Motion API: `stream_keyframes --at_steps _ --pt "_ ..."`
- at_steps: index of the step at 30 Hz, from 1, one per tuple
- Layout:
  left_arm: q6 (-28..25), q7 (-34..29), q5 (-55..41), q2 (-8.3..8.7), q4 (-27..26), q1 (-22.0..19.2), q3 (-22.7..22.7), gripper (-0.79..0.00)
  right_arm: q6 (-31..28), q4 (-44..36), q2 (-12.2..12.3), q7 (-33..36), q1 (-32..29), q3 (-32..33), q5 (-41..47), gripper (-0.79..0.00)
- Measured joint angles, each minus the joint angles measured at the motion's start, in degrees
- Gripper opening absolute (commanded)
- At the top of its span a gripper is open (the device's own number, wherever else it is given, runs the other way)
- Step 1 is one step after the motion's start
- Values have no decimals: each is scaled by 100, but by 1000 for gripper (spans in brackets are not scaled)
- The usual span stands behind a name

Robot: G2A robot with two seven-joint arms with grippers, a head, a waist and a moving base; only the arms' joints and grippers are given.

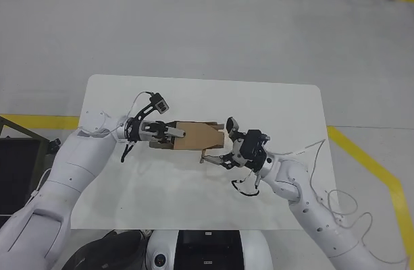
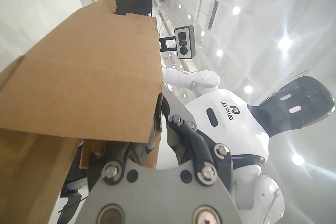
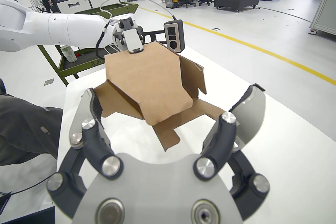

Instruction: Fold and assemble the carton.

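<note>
At your left, the left gripper (image 1: 169, 135) is clenched on one end of the carton (image 1: 200, 138). The carton is plain brown corrugated board, half-formed, held up above the middle of the white table (image 1: 274, 101). Its top panel slopes, and the loose flaps at the other end splay out above the tabletop. In the left wrist view that panel hides the fingertips. At your right, the right gripper (image 3: 173, 92) is spread wide around those flaps (whether it touches them is unclear).

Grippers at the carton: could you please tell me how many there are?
2. The left gripper is shut on one end of the carton; the right gripper is open at its opposite end. None seems hidden.
</note>
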Motion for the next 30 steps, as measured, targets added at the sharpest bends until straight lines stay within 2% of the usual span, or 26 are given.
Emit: stream_keyframes --at_steps 6,16,30 --pt "0 1 63 98 -113 112 -40 -785 -437 -71 61 145 -12 124 -195 0" --pt "0 1 -82 298 -415 251 51 -785 -1215 102 67 516 225 -10 42 0" --pt "0 0 -85 355 -424 142 319 -785 -1491 21 75 428 238 -102 -23 0"
